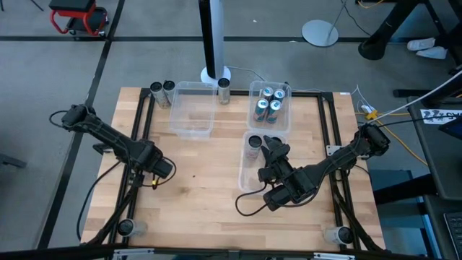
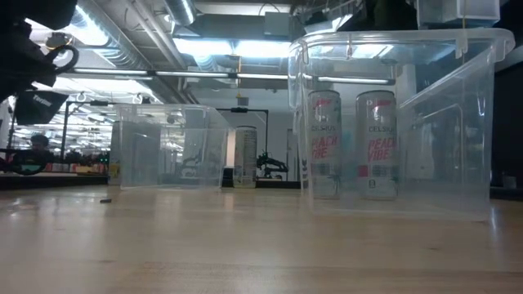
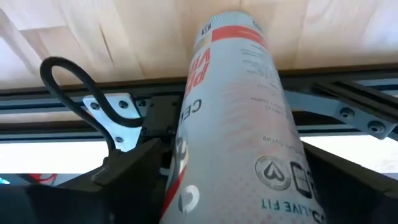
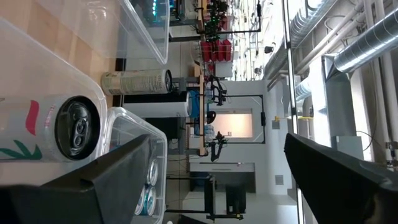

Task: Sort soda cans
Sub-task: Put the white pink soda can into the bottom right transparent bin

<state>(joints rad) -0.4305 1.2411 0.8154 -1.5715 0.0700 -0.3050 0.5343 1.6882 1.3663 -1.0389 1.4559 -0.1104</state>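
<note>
A silver-grey soda can (image 3: pixel 236 124) with red lettering stands lengthwise between the wide-apart fingers of my left gripper (image 3: pixel 233 155). That gripper points steeply down near the table's left rail (image 1: pixel 164 171) and hides the can from above. My right gripper (image 1: pixel 273 144) stands open and level over the middle clear bin (image 1: pixel 245 177), touching nothing. Two silver cans with pink print (image 2: pixel 324 143) (image 2: pixel 376 143) stand upright in that bin. One of them shows in the right wrist view (image 4: pixel 56 127). My left gripper has one finger (image 3: pixel 130 171) on each side of the can's body (image 3: pixel 186 186), and the can runs along the fingers. Whether the fingers touch the can I cannot tell. The can's far end (image 3: pixel 230 22) shows against the wooden table top.
Several blue cans stand in the far right bin (image 1: pixel 271 105). An empty clear bin (image 1: pixel 193 108) stands at the far middle, with a silver can (image 1: pixel 224 90) beside it. Two silver-grey cans with dark tops (image 1: pixel 162 89) stand at the far left. Black frame rails (image 1: pixel 144 130) run along both table sides.
</note>
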